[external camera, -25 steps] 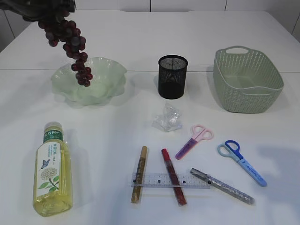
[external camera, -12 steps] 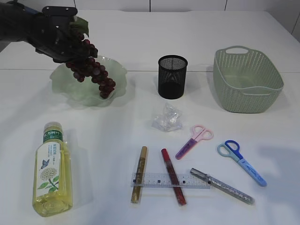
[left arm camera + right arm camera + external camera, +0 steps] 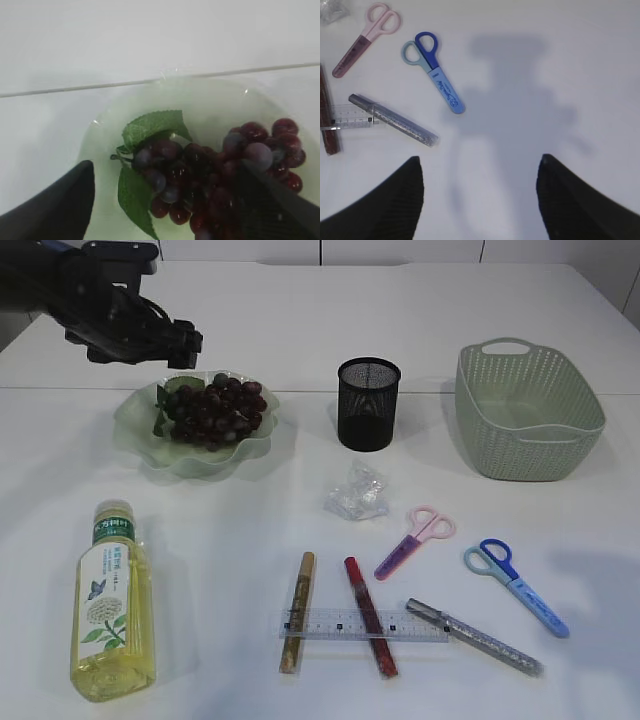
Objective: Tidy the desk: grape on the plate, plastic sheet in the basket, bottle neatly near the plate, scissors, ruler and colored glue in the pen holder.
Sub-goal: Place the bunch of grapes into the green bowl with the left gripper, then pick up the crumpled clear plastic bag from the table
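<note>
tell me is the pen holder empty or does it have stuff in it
Apparently empty: nothing sticks out of the pen holder; scissors, ruler and glue sticks lie on the table.

bottle (image 3: 111, 606) base just inside frame edge, ruler (image 3: 350, 114) partly cut off

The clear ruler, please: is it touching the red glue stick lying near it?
Touching. The exterior view shows the ruler lying straight across the red glue stick, overlapping its lower half.
</note>
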Robot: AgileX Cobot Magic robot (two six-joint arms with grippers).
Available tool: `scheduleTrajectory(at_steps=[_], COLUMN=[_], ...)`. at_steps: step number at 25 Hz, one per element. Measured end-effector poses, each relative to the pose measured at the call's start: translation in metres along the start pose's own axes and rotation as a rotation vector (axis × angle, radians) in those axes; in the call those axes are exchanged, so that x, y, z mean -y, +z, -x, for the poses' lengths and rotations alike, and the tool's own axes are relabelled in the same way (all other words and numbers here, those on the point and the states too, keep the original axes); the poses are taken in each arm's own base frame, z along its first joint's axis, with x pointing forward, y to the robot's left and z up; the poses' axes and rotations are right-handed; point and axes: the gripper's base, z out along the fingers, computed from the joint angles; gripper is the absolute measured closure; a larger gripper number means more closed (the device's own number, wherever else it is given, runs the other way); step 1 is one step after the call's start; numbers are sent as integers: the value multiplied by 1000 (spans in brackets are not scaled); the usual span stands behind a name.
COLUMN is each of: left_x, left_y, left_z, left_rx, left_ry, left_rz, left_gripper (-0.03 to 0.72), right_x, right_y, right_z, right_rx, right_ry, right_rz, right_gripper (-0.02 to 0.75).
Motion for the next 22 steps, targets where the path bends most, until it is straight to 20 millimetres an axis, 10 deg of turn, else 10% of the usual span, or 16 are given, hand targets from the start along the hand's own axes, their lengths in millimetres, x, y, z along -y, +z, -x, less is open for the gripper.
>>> scheduleTrajectory(at_steps=[16, 22], left_x=[-18, -13], left_y=[-141, -150], left_z=[25, -2], left_rx=[-255, -462], left_ry=[63, 110], left_rz=[100, 16], left_gripper=[200, 204], right_x=[-1, -9], right_y=[0, -1], right_z=[3, 5], right_rx=[31, 48], right_ry=[8, 41], right_rz=[16, 101], right_gripper=[189, 190])
